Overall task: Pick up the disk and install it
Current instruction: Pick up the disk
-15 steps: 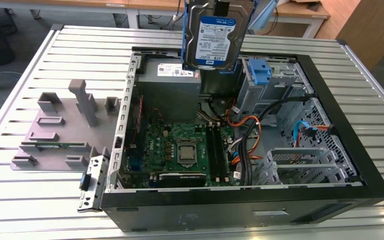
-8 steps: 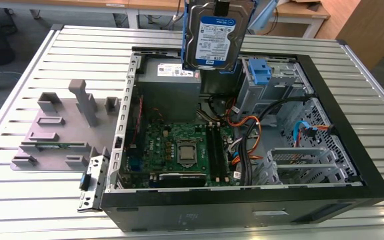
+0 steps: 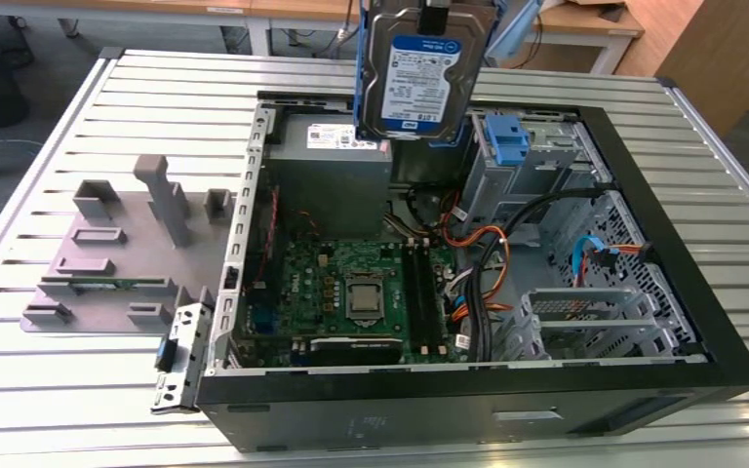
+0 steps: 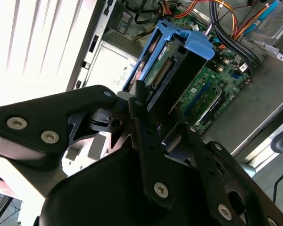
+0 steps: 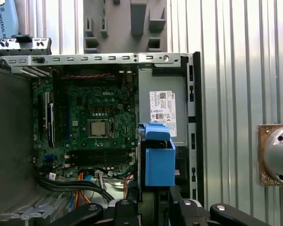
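Gripper: I read the gripper (image 4: 158,106) as closed on the disk (image 3: 420,73). Its black fingers (image 4: 140,101) press the disk's two flat faces at one end, and it has hold of nothing else.
Disk, position: in the exterior view it hangs upright in the air with its label facing the camera. It is clear of the case (image 3: 635,356) and touches no part of it.
Disk, alignment: in the first wrist view I look down its length. Its blue carrier (image 5: 159,162) appears against the edge of the PSU (image 5: 162,94), on the side nearest the board (image 5: 85,117).
Disk, underside: in the second wrist view the circuit side and connector face the camera, with the carrier's blue tab at the far end.
Case: lies on its side on the slatted table (image 3: 62,390), open face up.
Drive cage: a blue bracket (image 3: 511,141) sits here, at the exterior view's right of the PSU.
Cables: black, orange and blue leads (image 3: 486,249) lie loose between the board and the cage.
Fixture: a grey fixture (image 3: 128,244) rests on the table at the exterior view's left of the case, well apart from the gripper.
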Robot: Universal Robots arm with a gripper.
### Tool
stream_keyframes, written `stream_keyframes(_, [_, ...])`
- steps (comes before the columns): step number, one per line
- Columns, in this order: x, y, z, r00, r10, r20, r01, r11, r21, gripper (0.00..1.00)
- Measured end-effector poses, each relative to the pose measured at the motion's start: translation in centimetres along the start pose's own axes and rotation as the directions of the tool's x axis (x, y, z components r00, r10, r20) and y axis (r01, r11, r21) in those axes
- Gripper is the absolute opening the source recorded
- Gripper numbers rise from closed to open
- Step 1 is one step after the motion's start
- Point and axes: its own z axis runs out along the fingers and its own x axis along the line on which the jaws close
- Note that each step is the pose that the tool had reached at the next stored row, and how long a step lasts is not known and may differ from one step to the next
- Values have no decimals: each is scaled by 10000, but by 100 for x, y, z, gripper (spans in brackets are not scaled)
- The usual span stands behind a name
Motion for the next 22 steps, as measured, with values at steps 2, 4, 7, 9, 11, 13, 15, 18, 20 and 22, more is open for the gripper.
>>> stream_keyframes(2, [19,-1,-1,10000,0,1,0,10000,1,35])
stream_keyframes(4, [40,-1,-1,10000,0,1,0,10000,1,35])
stream_keyframes(7, [68,-2,-2,10000,-1,2,1,10000,1,35])
stream_keyframes(9, [86,-3,-3,10000,-1,1,1,10000,1,35])
stream_keyframes(11, [103,-4,-4,10000,-1,2,1,10000,1,35])
stream_keyframes(13, [111,-4,-4,10000,1,2,-1,10000,1,35])
stream_keyframes(15, [112,-4,-4,10000,1,2,-1,10000,1,35])
stream_keyframes(18, [116,-4,-5,10000,-1,0,1,10000,0,35])
stream_keyframes(20, [127,-5,-5,10000,-2,0,2,10000,0,35])
stream_keyframes(22, [142,-5,-5,10000,-1,1,1,10000,1,35])
